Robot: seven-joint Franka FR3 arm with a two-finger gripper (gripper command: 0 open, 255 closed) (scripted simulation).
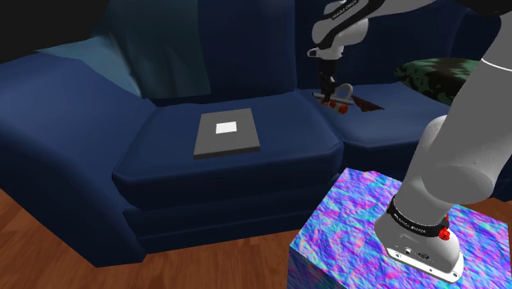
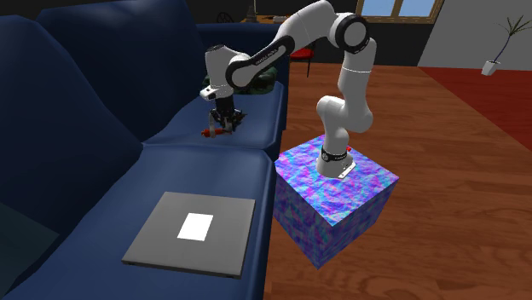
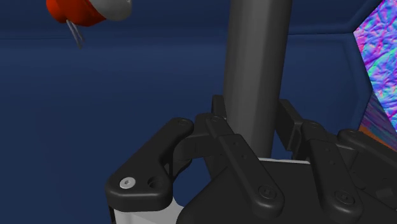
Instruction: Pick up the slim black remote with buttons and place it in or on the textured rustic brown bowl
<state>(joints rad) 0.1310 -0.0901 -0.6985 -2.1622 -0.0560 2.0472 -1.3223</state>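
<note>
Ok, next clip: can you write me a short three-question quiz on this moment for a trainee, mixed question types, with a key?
1. True or false: the flat grey panel leans upright against the back of the sofa.
2. In the wrist view, what stands between the fingers of the gripper? A) a slim dark remote B) a red and white object C) nothing
3. Fill in: the sofa's colour is ___.

Key: 1 false, it lies flat on the seat cushion. 2 A, and the fingers clasp it. 3 blue.
</note>
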